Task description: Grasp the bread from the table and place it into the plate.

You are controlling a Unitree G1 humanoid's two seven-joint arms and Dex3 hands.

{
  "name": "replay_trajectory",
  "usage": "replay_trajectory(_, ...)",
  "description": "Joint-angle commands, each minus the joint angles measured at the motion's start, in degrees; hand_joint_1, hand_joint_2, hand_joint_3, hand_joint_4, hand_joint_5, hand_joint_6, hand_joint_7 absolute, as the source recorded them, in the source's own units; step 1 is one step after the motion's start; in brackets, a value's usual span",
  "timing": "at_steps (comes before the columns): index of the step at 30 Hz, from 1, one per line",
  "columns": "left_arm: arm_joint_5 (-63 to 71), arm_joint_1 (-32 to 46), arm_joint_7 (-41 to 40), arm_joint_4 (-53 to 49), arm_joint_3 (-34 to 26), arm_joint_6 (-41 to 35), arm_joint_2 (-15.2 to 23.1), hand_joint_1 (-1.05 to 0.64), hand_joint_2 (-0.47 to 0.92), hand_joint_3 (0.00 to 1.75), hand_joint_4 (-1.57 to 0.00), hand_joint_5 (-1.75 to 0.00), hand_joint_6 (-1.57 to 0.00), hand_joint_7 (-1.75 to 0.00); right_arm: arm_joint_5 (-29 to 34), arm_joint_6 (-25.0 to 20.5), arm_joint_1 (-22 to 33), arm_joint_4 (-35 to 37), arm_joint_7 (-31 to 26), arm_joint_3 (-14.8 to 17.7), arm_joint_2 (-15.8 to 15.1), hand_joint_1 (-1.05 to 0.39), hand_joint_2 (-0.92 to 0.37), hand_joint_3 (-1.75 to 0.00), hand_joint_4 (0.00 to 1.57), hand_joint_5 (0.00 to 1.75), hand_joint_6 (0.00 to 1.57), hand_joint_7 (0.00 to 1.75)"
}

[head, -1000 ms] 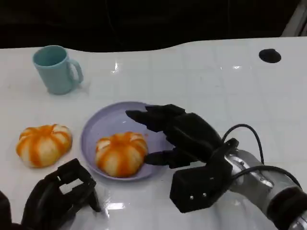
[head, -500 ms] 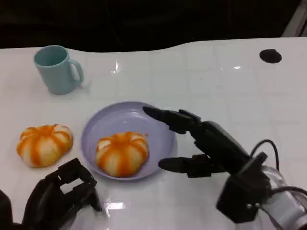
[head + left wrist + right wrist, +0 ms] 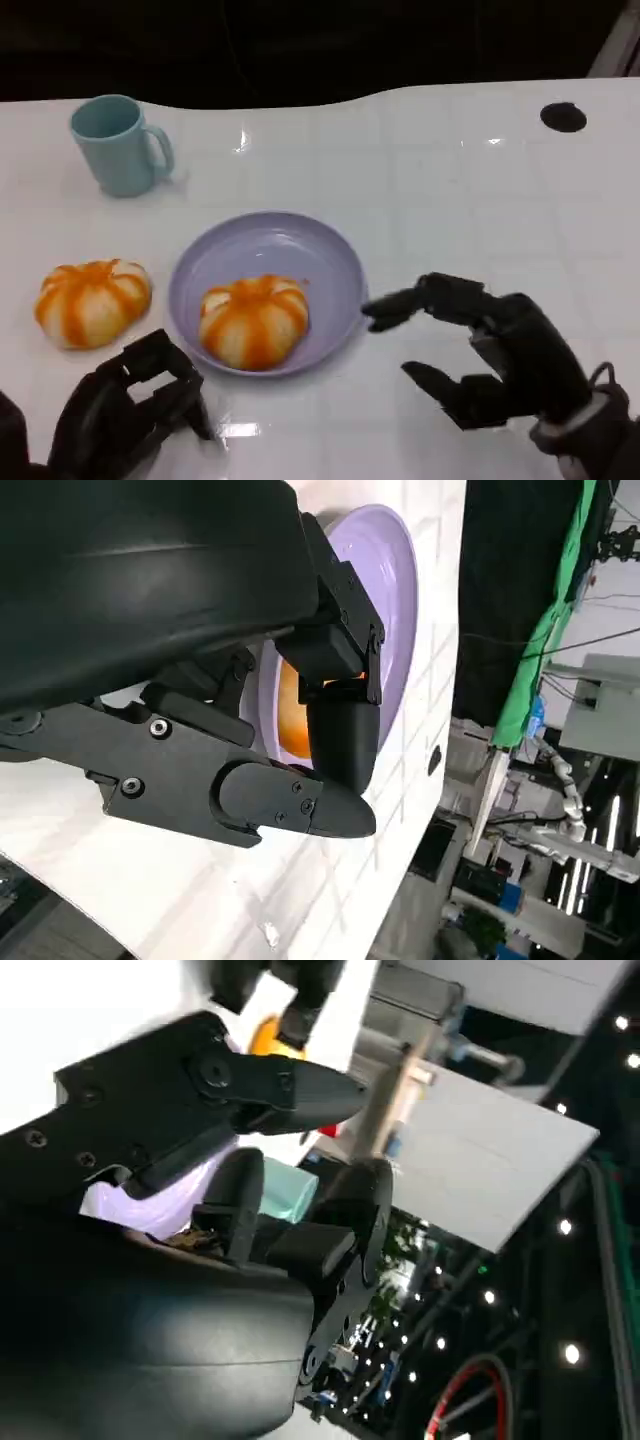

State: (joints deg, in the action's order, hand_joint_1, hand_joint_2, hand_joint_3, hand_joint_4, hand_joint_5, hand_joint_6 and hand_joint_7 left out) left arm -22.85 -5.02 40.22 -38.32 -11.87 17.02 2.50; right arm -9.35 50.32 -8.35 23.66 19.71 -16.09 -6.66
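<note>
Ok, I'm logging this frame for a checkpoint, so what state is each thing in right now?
Orange-striped round bread on the plate: resting inside the plate, nothing touching it.
Orange-striped round bread on the table: on the white table, left of the plate, untouched.
Lilac round plate: flat, holding one bread.
Light blue mug: upright.
Right hand: fingers apart, holding nothing, beside the plate.
Left hand: fingers curled in, holding nothing.

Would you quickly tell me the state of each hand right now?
Left hand: closed, fingers curled in, holding nothing.
Right hand: open, fingers apart, holding nothing, beside the plate.
</note>
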Motion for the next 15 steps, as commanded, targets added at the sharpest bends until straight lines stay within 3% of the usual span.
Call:
replay_trajectory(1, 0.68, 1.27, -0.70, -0.03, 0.21, -1.15, 0.21, -0.51, 0.92, 0.18, -0.77, -1.70, -0.69, -1.43, -5.19, -3.80, 4.79, -5.92, 2.61, 1.87, -0.18, -0.35, -0.53, -1.02, 0.59, 1.51, 0.65, 1.23)
replay_trajectory(4, 0.88, 1.57, -0.87, 0.48, 0.39, -1.08, 0.19, -0.51, 0.92, 0.17, -0.77, -1.71, -0.69, -1.44, -9.66, -7.91, 8.85, -10.30, 4.78, 2.31, 0.38, -0.32, -0.50, -1.06, 0.63, 1.59, 0.65, 1.32)
replay_trajectory(8, 0.70, 1.74, -0.90, 0.87, 0.43, -1.54, 0.19, -0.51, 0.92, 0.18, -0.77, -1.71, -0.69, -1.44, -12.49, -9.43, 12.58, -12.27, 7.28, 3.66, 1.18, -0.22, -0.45, -1.19, 0.62, 1.71, 0.61, 1.44)
replay_trajectory(12, 0.47, 1.88, -0.75, 1.17, 0.34, -1.90, 0.14, -0.49, 0.92, 0.17, -0.76, -1.71, -0.69, -1.44, -13.53, -10.37, 14.83, -12.70, 9.57, 5.24, 1.40, -0.22, -0.49, -1.15, 0.60, 1.74, 0.57, 1.50)
replay_trajectory(15, 0.19, 1.94, -0.43, 1.24, 0.23, -2.05, 0.11, -0.49, 0.92, 0.17, -0.75, -1.71, -0.68, -1.43, -15.08, -12.55, 17.47, -14.29, 10.92, 6.28, 1.26, -0.28, -0.54, -1.03, 0.61, 1.75, 0.55, 1.51)
